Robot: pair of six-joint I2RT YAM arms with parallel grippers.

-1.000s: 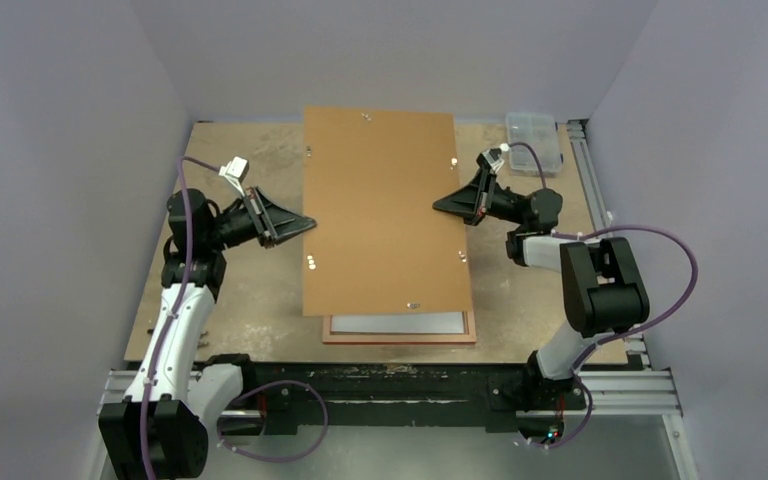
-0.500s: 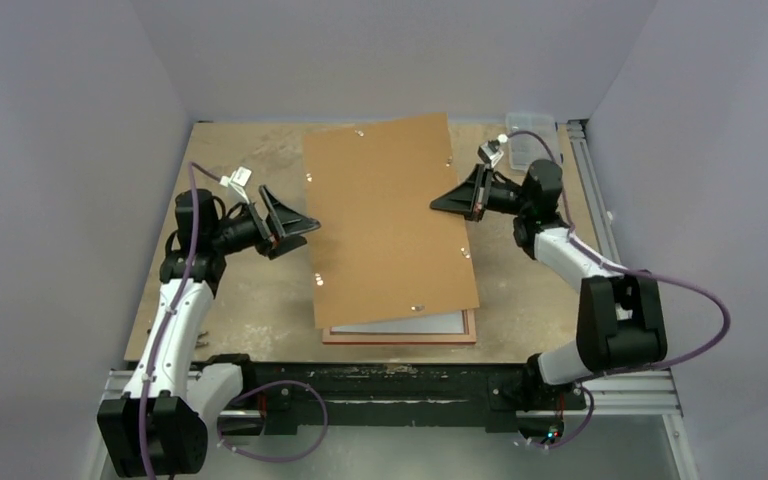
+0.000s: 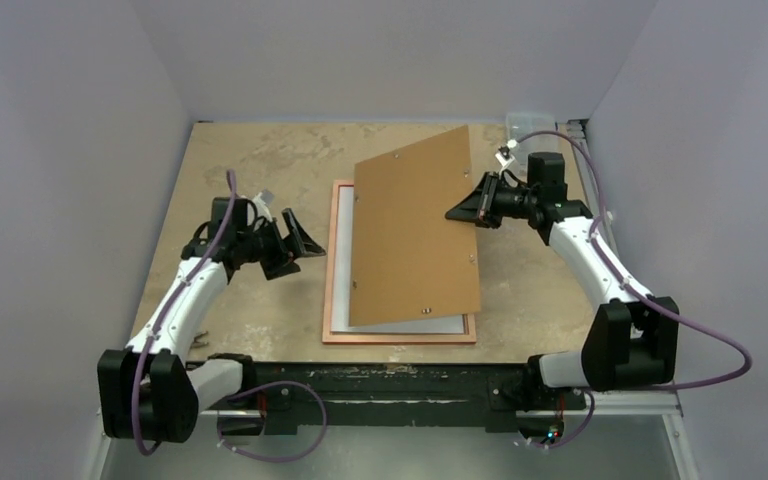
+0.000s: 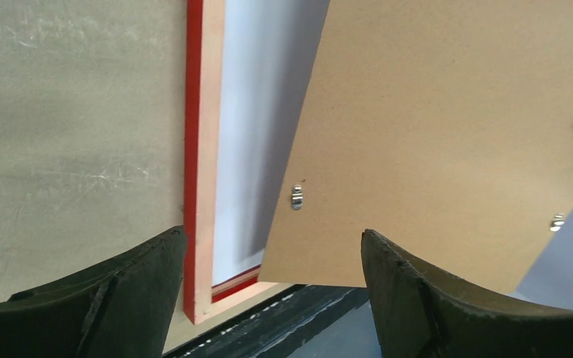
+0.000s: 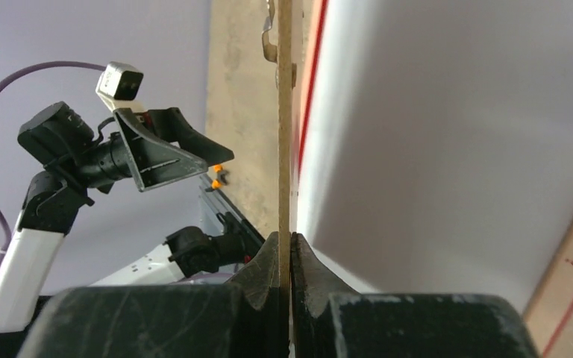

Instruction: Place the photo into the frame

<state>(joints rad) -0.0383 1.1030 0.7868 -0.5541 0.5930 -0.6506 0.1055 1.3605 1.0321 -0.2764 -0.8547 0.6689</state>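
Observation:
The frame [image 3: 334, 262] lies flat on the table with its copper-brown back up; the left wrist view shows its red outer edge [image 4: 192, 149]. Inside it lies a white sheet [image 3: 346, 262], which looks like the photo face down [image 4: 246, 134] [image 5: 455, 149]. The plain brown backing board [image 3: 410, 235] hangs tilted over the frame's right part. My right gripper [image 3: 457, 212] is shut on the board's right edge [image 5: 284, 112], fingertips pinching it [image 5: 284, 237]. Left of the frame, my left gripper [image 3: 303, 248] [image 4: 273, 233] is open and holds nothing.
A clear plastic box [image 3: 520, 124] sits at the back right corner, partly behind the right arm. An aluminium rail [image 3: 585, 165] runs along the right side, and a black rail [image 3: 400, 380] along the near edge. Grey walls close in on three sides.
My left gripper let go of the board's left edge, opened and moved down. The right gripper swung the board rightward, uncovering the frame's left side and the white sheet.

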